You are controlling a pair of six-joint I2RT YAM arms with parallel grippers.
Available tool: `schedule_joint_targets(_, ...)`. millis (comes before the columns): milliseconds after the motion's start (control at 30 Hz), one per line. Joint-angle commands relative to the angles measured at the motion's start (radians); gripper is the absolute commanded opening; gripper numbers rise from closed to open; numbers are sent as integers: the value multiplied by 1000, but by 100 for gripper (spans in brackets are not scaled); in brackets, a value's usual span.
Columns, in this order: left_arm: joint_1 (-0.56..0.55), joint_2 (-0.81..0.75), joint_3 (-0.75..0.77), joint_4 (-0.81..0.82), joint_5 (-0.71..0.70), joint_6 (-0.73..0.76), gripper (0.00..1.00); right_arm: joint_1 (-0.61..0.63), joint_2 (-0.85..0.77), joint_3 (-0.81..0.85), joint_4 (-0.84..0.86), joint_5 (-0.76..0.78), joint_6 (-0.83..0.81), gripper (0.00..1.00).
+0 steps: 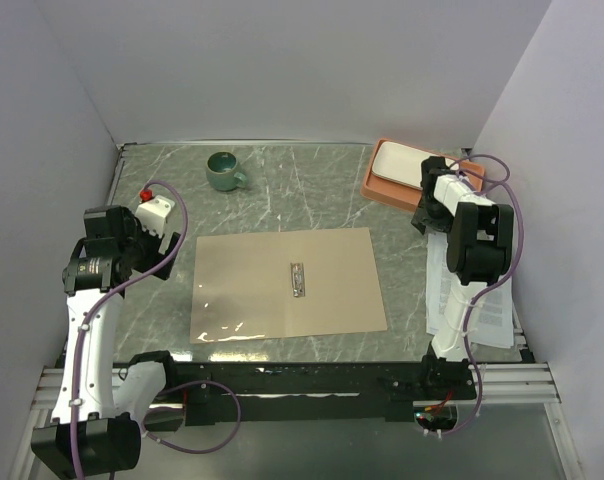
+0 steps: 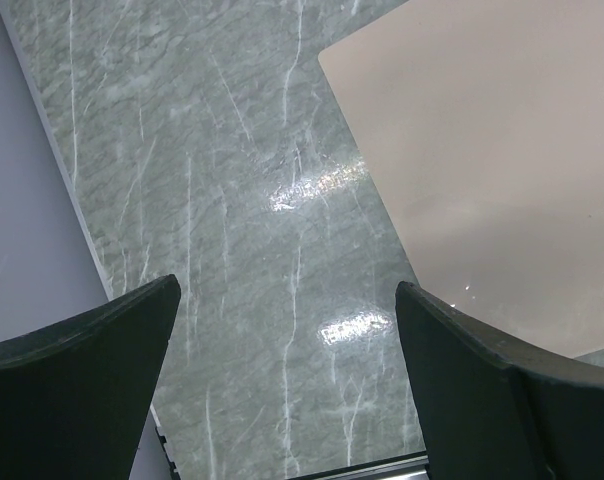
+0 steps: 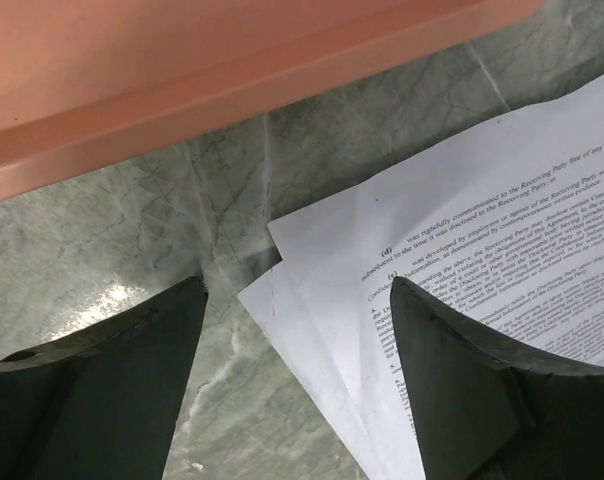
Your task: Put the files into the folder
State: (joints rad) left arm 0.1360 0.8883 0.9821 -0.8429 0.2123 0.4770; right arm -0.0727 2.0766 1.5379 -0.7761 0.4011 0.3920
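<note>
Centrally, the folder [image 1: 242, 285] lies open; files [image 3: 452, 240] at three o'clock; right gripper [image 3: 297, 295] gapes empty above their corner; left gripper [image 2: 287, 300] likewise, nine o'clock.

The left arm [image 1: 86, 335] rises from its base at the near left corner. Its white link leans up and away to a black elbow, and the wrist then reaches right and toward the far side. The left gripper [image 2: 287, 288] points downward, its 2 dark fingers [image 2: 92, 340] spread wide with nothing between them. The right arm [image 1: 477, 245] stands at the near right, its lower link climbing to a black joint block, with the forearm stretching toward the far side. The right gripper [image 3: 297, 285] also aims down, its 2 fingers parted wide and bare. A purple cable [image 1: 132, 283] loops along each arm.
</note>
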Motion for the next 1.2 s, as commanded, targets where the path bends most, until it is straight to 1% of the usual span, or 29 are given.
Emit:
schedule_joint_targets(0, 1, -9, 41, 1, 10, 6, 96, -1, -13, 11, 5, 13, 21, 77)
schedule_joint_targets(67, -1, -14, 40, 2, 2, 11, 96, -1, -10, 10, -3, 24, 30, 72)
schedule_joint_targets(100, -1, -15, 35, 1, -2, 12, 96, -1, -7, 11, -5, 30, 31, 62)
schedule_joint_targets(200, 1, -20, 30, 5, -14, 18, 96, -1, -9, 1, 1, 39, 31, 46)
schedule_joint_targets(300, 1, -23, 30, 5, -21, 21, 96, -1, -9, 4, -3, 48, 38, 41)
schedule_joint_targets(367, -1, -23, 30, 5, -21, 20, 96, -1, -9, 4, -2, 48, 36, 39)
schedule_joint_targets(400, 1, -23, 32, 4, -22, 18, 96, -2, -10, 4, 0, 50, 36, 36)
schedule_joint_targets(467, -1, -23, 30, 5, -24, 18, 96, -1, -10, -1, 0, 47, 39, 33)
schedule_joint_targets(500, -1, -26, 30, 5, -25, 18, 96, -1, -12, 1, 0, 47, 41, 28)
schedule_joint_targets(600, -1, -28, 27, 11, -30, 20, 96, -1, -15, -2, 0, 41, 44, 22)
schedule_joint_targets(933, -1, -26, 29, 15, -31, 20, 96, -1, -18, -5, -8, 50, 51, 21)
schedule_joint_targets(967, 1, -29, 27, 16, -31, 20, 96, -1, -19, -7, -6, 48, 50, 19)
schedule_joint_targets(1033, 1, -29, 27, 18, -31, 18, 96, -1, -19, -5, -8, 50, 51, 16)
schedule_joint_targets(1133, -1, -31, 24, 21, -34, 18, 96, -1, -24, -7, -8, 48, 54, 7)
schedule_joint_targets(1167, -1, -31, 23, 24, -37, 20, 96, -2, -24, -7, -11, 48, 57, 0)
